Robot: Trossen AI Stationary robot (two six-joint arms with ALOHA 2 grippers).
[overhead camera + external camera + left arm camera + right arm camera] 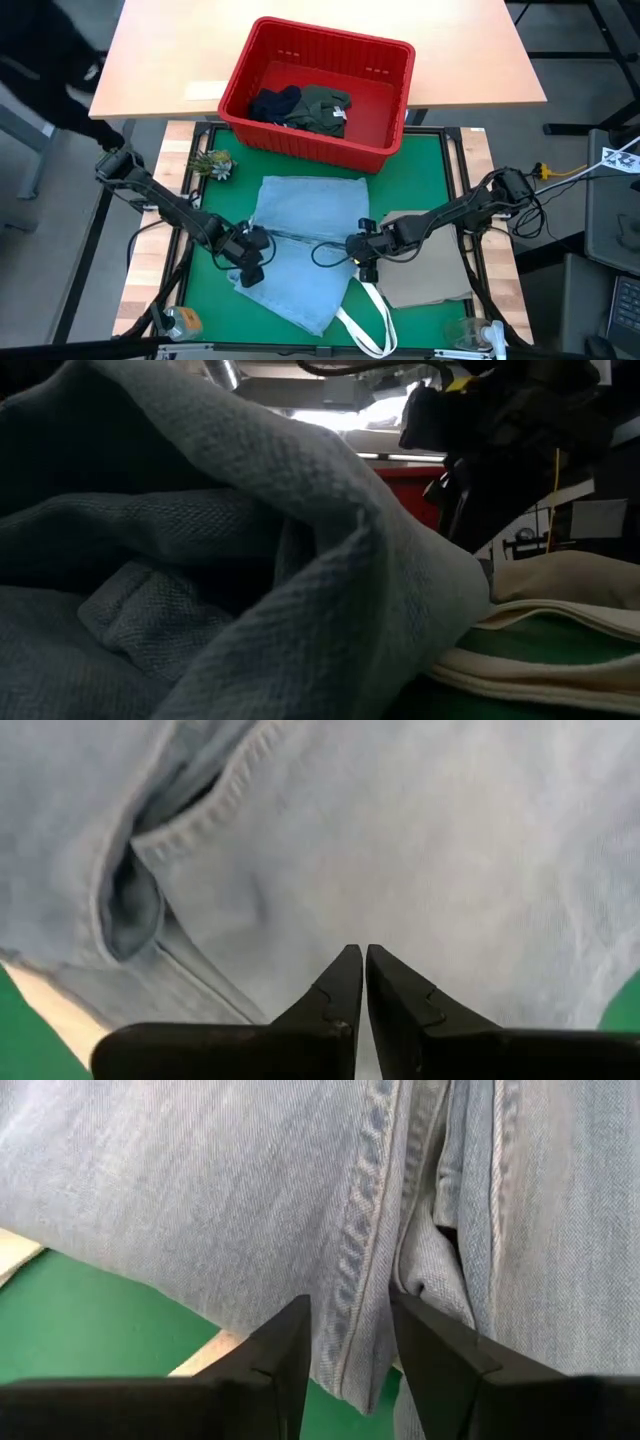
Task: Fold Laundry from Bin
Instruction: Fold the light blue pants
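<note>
The light blue denim jeans (305, 240) lie folded on the green mat (430, 170). They fill the left wrist view (400, 830) and the right wrist view (200, 1190). My left gripper (255, 262) is shut at their left edge. My right gripper (358, 250) is part open at their right edge. The red bin (385, 150) stands at the mat's far edge, with dark navy cloth (275, 104) and a dark olive garment (325, 108) inside. A beige cloth (430, 265) lies flat on the mat at the right. My left gripper has its two fingers (340, 985) closed tip to tip against the jeans' cloth (360, 925), near a pocket opening (130, 900). The fingertips themselves hide how much cloth lies between them. My right gripper has a folded side edge of the jeans, along the stitched seam (355, 1295), between its two fingers (285, 1345). Several layers lie in the gap. That edge is lifted off the mat (90, 1320), and the cloth runs on away from the fingers.
The white tote bag's straps (365, 328) lie under the jeans' near end. A small green and yellow object (212, 165) sits at the mat's far left. Small objects stand at the near left corner (180, 322) and near right corner (470, 335). A wooden table (180, 50) lies behind.
</note>
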